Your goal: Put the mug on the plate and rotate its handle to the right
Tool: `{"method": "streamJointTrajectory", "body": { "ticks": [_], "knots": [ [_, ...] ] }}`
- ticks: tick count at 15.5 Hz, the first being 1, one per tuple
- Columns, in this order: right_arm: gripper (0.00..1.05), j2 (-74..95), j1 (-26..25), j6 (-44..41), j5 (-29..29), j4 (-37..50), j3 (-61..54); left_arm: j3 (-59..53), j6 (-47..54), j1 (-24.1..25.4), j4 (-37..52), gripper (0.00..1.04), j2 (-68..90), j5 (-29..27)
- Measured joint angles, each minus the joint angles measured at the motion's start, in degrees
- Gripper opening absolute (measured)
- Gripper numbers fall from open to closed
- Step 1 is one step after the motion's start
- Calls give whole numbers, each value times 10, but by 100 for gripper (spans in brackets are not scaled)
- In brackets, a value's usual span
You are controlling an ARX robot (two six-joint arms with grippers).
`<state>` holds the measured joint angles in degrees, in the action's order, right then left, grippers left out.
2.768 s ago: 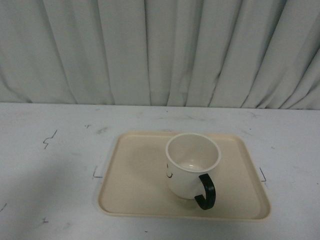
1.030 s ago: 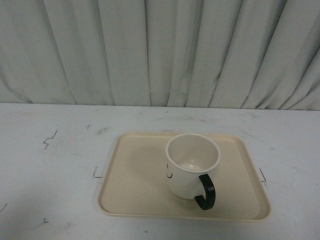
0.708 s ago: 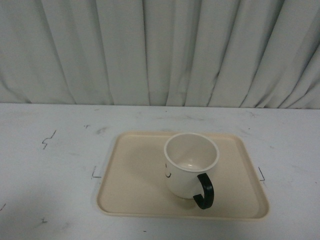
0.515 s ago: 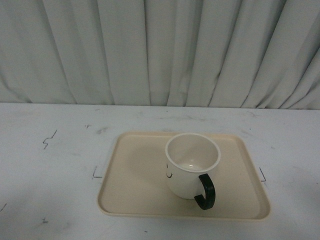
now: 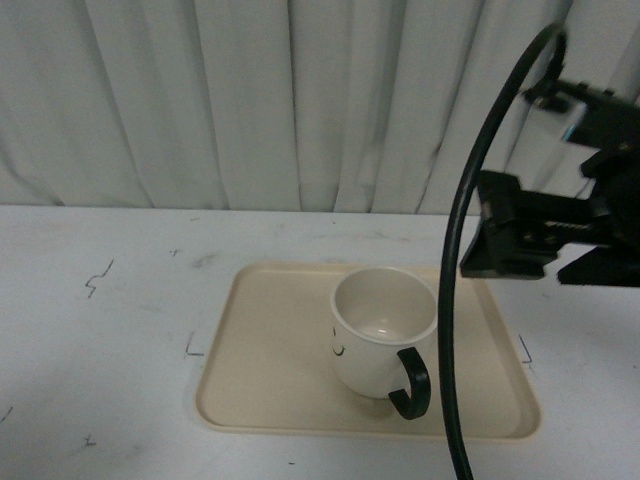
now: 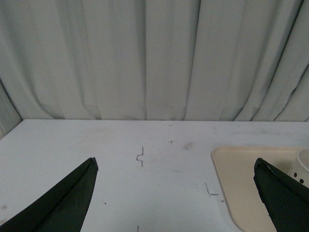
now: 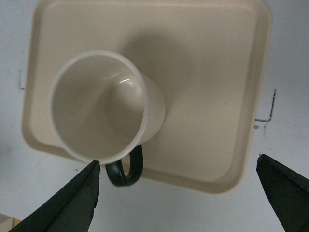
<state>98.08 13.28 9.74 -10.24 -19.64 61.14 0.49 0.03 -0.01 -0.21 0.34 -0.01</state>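
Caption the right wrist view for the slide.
Open right gripper to the right of upright mug on tray, black handle at its edge.

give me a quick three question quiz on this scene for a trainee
1. True or false: the mug stands upright on the plate.
2. Pick one: the handle points A) away from the front camera, B) toward the front camera, C) to the robot's left.
3. Fill in: the right claw hangs to the right of the mug with its jaws ____.
Key: 1 true; 2 B; 3 open.
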Motion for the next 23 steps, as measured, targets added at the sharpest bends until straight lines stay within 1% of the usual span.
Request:
{"method": "streamJointTrajectory", "body": {
  "ticks": [3, 4, 5, 6, 7, 8, 10, 12, 14, 15, 16, 17, 19, 20, 21, 22, 23],
  "knots": [
    [98, 125, 29, 63, 32, -4, 83, 0, 0, 0, 0, 98, 0, 0],
    [98, 174, 54, 81, 52, -15, 120, 0, 0, 0, 0, 98, 0, 0],
    [98, 183, 63, 81, 57, -21, 125, 0, 0, 0, 0, 98, 0, 0],
    [91, 194, 70, 82, 60, -27, 133, 0, 0, 0, 0, 98, 0, 0],
    [80, 201, 74, 83, 63, -30, 141, 0, 0, 0, 0, 98, 0, 0],
    [73, 205, 74, 83, 64, -36, 146, 0, 0, 0, 0, 98, 0, 0],
    [51, 212, 74, 83, 69, -38, 150, 0, 0, 0, 0, 98, 0, 0],
    [35, 212, 73, 82, 69, -48, 153, 0, 0, 0, 0, 98, 0, 0],
    [15, 212, 73, 65, 70, -54, 164, 0, 0, 0, 0, 98, 0, 0],
    [7, 212, 71, 49, 69, -66, 172, 0, 0, 0, 0, 98, 0, 0],
    [2, 212, 69, 19, 67, -82, 182, 0, 0, 0, 0, 98, 0, 0],
    [3, 212, 64, -7, 60, -99, 197, 0, 0, 0, 0, 98, 0, 0],
    [3, 211, 49, -114, 24, -128, 233, 0, 0, 0, 0, 98, 0, 0],
    [3, 210, 42, -185, 20, -130, 246, 0, 0, 0, 0, 98, 0, -1],
    [3, 210, 34, -259, 3, -148, 261, 0, 0, 0, 0, 98, 0, 0],
    [3, 210, 26, -363, -24, -169, 276, 0, 0, 0, 0, 98, 0, 0],
    [3, 211, 24, -432, -36, -191, 291, 0, 0, 0, 0, 98, 0, 0]
  ]
}}
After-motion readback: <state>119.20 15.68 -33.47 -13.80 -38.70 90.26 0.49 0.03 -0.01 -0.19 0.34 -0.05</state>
